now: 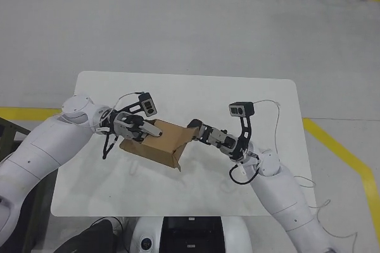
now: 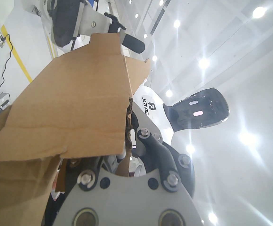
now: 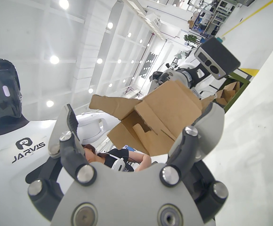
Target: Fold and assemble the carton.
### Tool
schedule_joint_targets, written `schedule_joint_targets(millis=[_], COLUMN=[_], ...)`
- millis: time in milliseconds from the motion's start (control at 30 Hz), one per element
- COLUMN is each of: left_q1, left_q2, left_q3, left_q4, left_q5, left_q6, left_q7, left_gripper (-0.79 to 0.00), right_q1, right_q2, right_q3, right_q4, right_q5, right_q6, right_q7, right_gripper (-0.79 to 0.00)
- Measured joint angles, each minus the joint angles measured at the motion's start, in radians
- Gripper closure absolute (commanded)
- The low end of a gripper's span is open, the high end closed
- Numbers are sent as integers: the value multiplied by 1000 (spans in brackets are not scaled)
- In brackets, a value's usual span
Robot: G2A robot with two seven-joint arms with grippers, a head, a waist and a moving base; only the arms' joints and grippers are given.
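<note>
- Top view: carton point(image 1: 161, 140) is held up over the white table point(image 1: 240, 101), between the two arms. It is half-formed, with one end open and the flaps loose. The left gripper point(image 1: 149, 128) sits on its upper panel and the right gripper point(image 1: 193, 129) is at the opposite end.
- Left wrist view: carton point(image 2: 75, 102) runs down into the left gripper, and one finger point(image 2: 155, 147) presses in at its edge, so I read it as clamped on the carton. The right gripper point(image 2: 120, 34) is farther off, at the top flap.
- Right wrist view: the right gripper point(image 3: 141, 111) has its jaws spread wide and grips nothing. The carton point(image 3: 169, 104) is just ahead of them, open end and slotted flap facing it. I can't tell if they touch.
- Step, as I judge it: squaring the body and starting on the end flaps.
- Next: the left gripper holds steady while the right gripper closes on or pushes in an end flap. It needs to line up with the crease.
</note>
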Motion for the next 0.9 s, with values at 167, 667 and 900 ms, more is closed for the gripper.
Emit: schedule_joint_targets(millis=[167, 667, 900], left_q1=[0, -12, -22], left_q2=[3, -8, -17], left_q3=[2, 14, 19], left_q4=[10, 42, 79], left_q5=[-4, -17, 32], left_q6=[9, 26, -5], left_q7=[0, 0, 0], left_gripper=[0, 0, 0], right_q1=[13, 20, 23], right_q2=[-5, -12, -16], right_q3=[-19, -59, -68], right_q4=[-19, -60, -72], right_q5=[20, 52, 42], right_q6=[-33, -62, -76], right_q7=[10, 16, -7], right_gripper=[-785, -785, -785])
